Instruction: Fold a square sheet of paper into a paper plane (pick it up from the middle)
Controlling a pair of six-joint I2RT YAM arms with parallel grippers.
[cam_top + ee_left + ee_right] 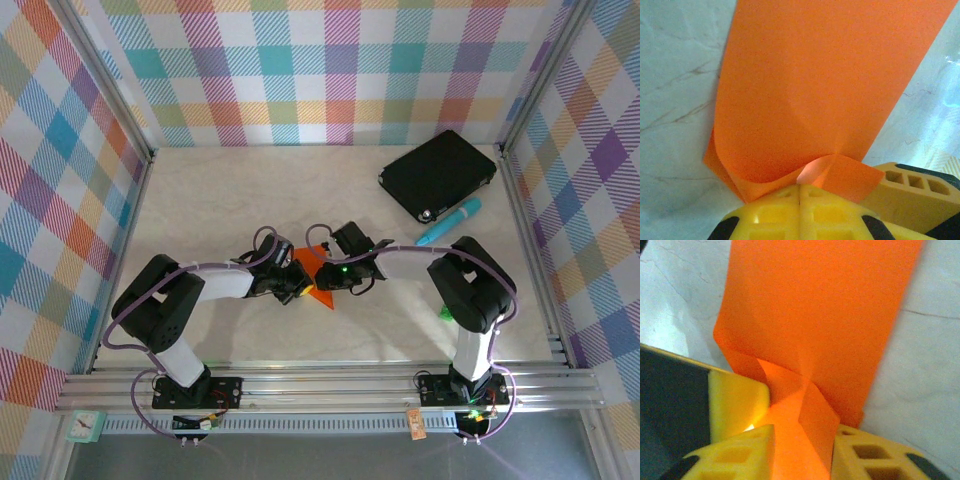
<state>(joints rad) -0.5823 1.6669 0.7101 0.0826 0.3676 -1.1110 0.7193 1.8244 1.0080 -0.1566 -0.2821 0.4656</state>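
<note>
1. The orange paper (310, 263) lies on the table (230, 210) near its middle, right between the two grippers. It is partly folded and not yet a plane.
2. In each wrist view it runs as a long band straight away from the fingers (830, 90) (825, 315). The far part lies flat on the table, and the near end is lifted and curls back into the fingers.
3. The left gripper (288, 283) (800, 192) is clenched on that near edge, its two yellow fingers meeting with no gap and the paper buckling up at the seam.
4. The right gripper (333, 272) (802, 450) has its fingers parted, with a twisted fold of the paper standing in the gap. I cannot tell whether the pads press on it.
5. Both grippers crowd the same lifted end, just beside each other, so neither is the nearer. The sure hold looks to be the left one's.
6. Since the band stretches away from both, the next crease likely calls for working along that long axis, not across it.
7. A black pad (437, 175), a blue pen (448, 222) and a green block (445, 312) lie well apart on the right.
</note>
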